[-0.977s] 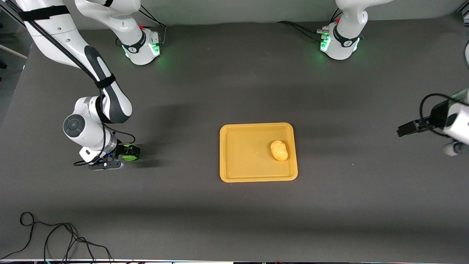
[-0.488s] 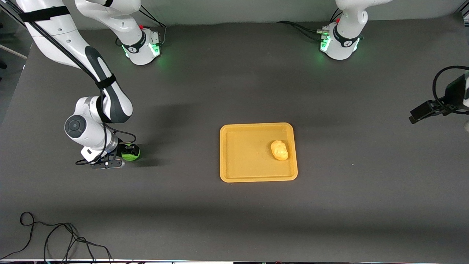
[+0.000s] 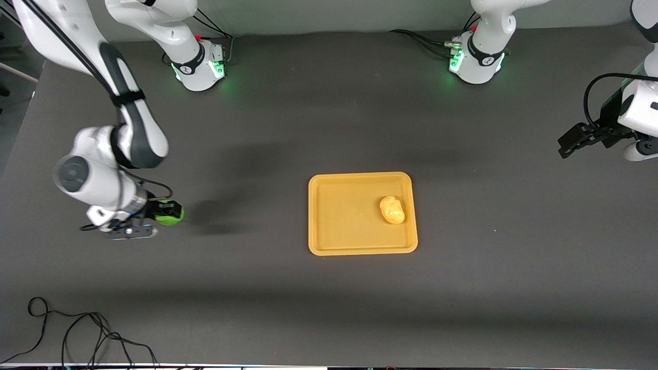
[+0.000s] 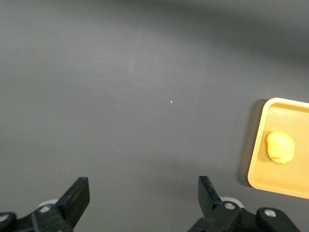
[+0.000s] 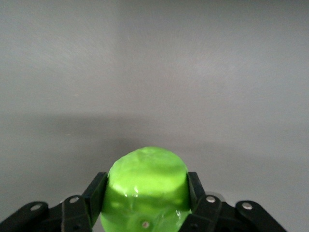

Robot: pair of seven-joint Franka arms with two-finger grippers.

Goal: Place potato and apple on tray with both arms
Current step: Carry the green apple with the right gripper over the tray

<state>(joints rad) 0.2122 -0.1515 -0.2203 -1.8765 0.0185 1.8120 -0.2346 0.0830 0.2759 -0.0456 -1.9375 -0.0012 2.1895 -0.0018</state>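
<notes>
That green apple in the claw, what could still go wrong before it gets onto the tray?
1. The right gripper pinches the round apple only at its sides, so it might slip out on the way across the table.
2. The potato lies at one end of the tray; an apple dropped close beside it could knock it or roll off over the low rim.
The left gripper waits open, away from the tray, so a collision seems unlikely.

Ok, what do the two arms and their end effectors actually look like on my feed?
Both arms are white and jointed with dark grey joint sections, black cables strapped along them, and green lights glowing at the bases. The right end effector and left end effector are black two-finger units; in the wrist views the flat black fingers show silver screws at their mounts.
</notes>
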